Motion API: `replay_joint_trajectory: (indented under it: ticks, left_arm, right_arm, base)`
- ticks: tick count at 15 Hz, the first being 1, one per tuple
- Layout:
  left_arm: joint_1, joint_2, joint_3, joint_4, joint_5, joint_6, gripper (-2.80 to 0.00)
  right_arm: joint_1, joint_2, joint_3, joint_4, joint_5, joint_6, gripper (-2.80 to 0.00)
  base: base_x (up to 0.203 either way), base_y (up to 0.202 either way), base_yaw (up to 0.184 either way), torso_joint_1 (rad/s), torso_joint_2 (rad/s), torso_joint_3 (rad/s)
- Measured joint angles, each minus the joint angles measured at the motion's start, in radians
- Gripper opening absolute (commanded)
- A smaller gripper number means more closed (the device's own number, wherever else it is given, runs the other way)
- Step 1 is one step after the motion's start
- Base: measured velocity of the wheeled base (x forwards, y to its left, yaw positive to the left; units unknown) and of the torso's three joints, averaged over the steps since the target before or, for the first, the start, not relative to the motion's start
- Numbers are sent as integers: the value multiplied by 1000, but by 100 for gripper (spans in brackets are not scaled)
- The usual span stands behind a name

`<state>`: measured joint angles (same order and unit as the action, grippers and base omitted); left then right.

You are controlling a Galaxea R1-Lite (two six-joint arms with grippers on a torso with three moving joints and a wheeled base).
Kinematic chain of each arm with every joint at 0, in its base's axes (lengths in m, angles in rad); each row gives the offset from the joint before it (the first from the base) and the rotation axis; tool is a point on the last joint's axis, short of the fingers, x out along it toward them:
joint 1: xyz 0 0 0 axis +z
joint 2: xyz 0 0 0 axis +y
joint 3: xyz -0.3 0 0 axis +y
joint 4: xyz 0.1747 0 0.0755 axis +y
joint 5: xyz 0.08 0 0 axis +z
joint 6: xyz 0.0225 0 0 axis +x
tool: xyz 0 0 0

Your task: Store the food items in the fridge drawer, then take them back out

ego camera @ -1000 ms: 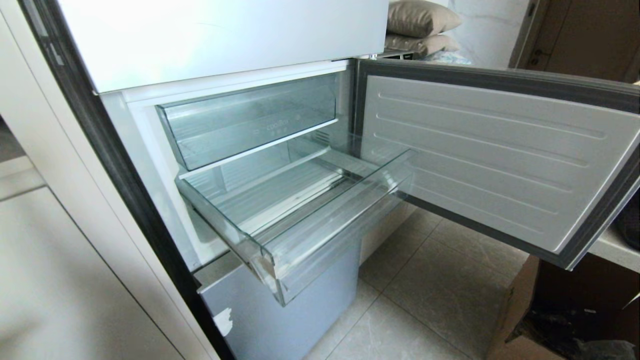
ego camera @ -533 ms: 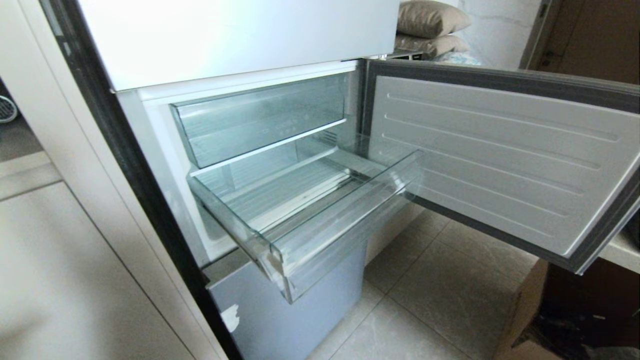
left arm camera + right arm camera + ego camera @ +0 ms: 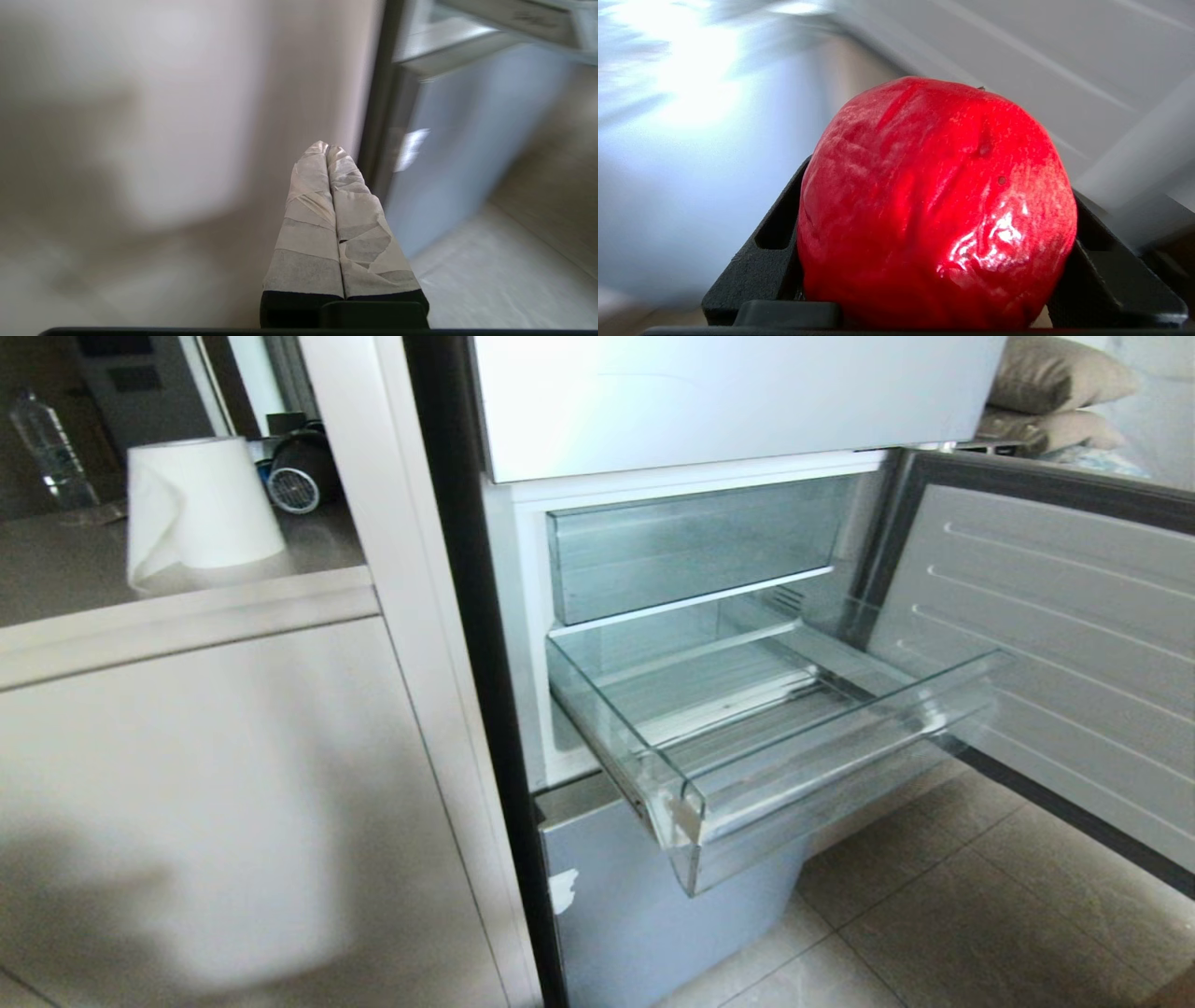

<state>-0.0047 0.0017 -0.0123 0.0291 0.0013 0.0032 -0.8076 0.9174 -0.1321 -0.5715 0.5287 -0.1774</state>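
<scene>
Hanging onto the red fruit (image 3: 934,205) with the right gripper (image 3: 941,247), jaws spread wide and clamping it from both sides, so definitely gripping and not just cradling. Keeping that hand out of the head view, though, so guessing a bit on where exactly it's hovering.

Seeing the ribbed inner face of the fridge door (image 3: 1064,42) blurring past right behind the fruit, so probably sitting off toward the door-side end of the fridge drawer (image 3: 840,747), not over it yet. Drawer sticking well out of the fridge, long axis running along its front lip from the near corner to the corner by the door, and showing nothing on its ribbed floor. Going by that, likely needing to swing in across the door-side edge and down over the front lip. Honestly not able to tell whether this is heading in or coming back out, though.

Fruit looking glossy, deep red, roundish with wrinkly skin and a couple of tiny dark specks, no real long axis to worry about.

Leaving the left gripper (image 3: 329,154) pinched closed on nothing, parked low and pointing at the cabinet panel (image 3: 163,140) beside the fridge, so way less useful here than the right.
</scene>
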Motion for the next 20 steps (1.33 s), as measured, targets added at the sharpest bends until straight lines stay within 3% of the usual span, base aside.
replay_joint_trajectory:
  ticks: [5,7,9,13,16,20]
  left_arm:
    - [0,0,0,0,0,0,-280]
    - [0,0,0,0,0,0,-280]
    - [0,0,0,0,0,0,-280]
    - [0,0,0,0,0,0,-280]
    - [0,0,0,0,0,0,-280]
    - [0,0,0,0,0,0,-280]
  right_arm:
    - [154,24,-49,1,-3,7,-280]
    - [283,49,-105,17,-21,44,-280]
    - [431,78,-246,102,-101,82,-280]
    - [695,213,-630,455,-269,155,-280]
    - [798,415,-825,590,-346,189,-280]
    - [848,700,-1054,617,-384,208,-280]
  base:
    - [1,-6,155,4,2,2]
    - [1,-2,29,3,1,1]
    - [0,0,0,0,0,0]
    - [0,0,0,0,0,0]
    - [0,0,0,0,0,0]
    - [0,0,0,0,0,0]
